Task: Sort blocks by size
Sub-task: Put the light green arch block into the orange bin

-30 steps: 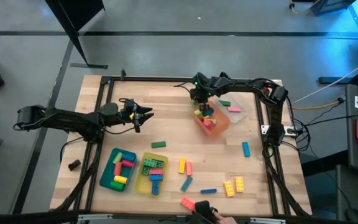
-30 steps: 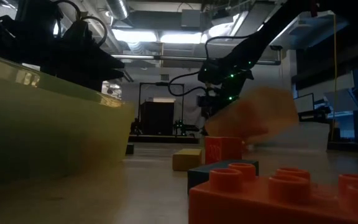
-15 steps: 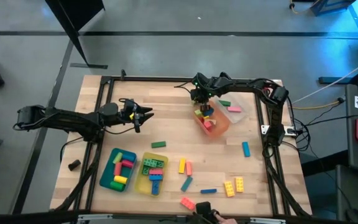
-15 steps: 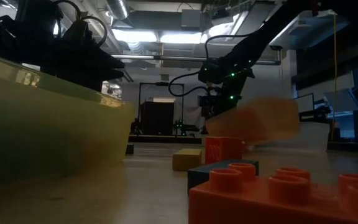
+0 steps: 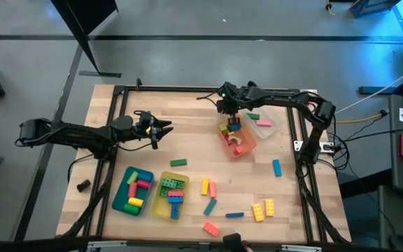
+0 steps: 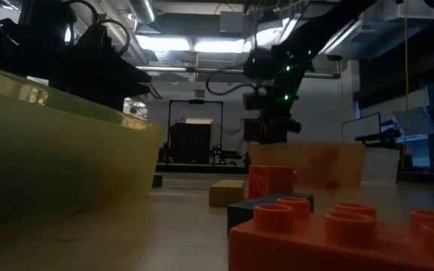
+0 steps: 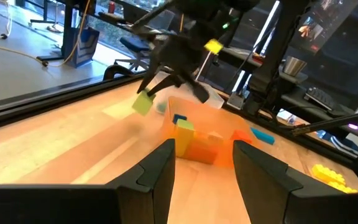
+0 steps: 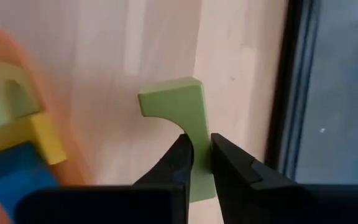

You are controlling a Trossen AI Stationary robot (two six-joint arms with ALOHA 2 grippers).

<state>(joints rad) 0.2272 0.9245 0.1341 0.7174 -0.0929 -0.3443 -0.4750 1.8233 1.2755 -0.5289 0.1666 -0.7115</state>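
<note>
My right gripper (image 5: 227, 110) hangs over the far left corner of the orange tray (image 5: 247, 145), shut on a light green arched block (image 8: 178, 102). That block also shows in the left wrist view (image 7: 143, 104), above the table. The orange tray holds several blocks. My left gripper (image 5: 163, 128) is open and empty above the table's left half. Loose blocks lie on the near half of the table: a green one (image 5: 179, 162), yellow ones (image 5: 263, 208), a red one (image 5: 210, 228). My right gripper pinches the thin middle of the green block's arch (image 8: 197, 127) between its two fingers. The fingers come from above, slanting down. The block is lifted clear of the table and the tray, its arched cut-out facing sideways.
A teal tray (image 5: 121, 199) and a yellow tray (image 5: 161, 206) with blocks stand at the near left. A clear tray (image 5: 266, 131) with a green and a pink block stands behind the orange one. In the low view a red block (image 6: 337, 233) is close in front.
The orange tray, tilted up off the table before, has dropped back level and shifted slightly toward the near edge. My right gripper has risen above it with the green block. A person's hand at the near edge has drawn back out of view.
</note>
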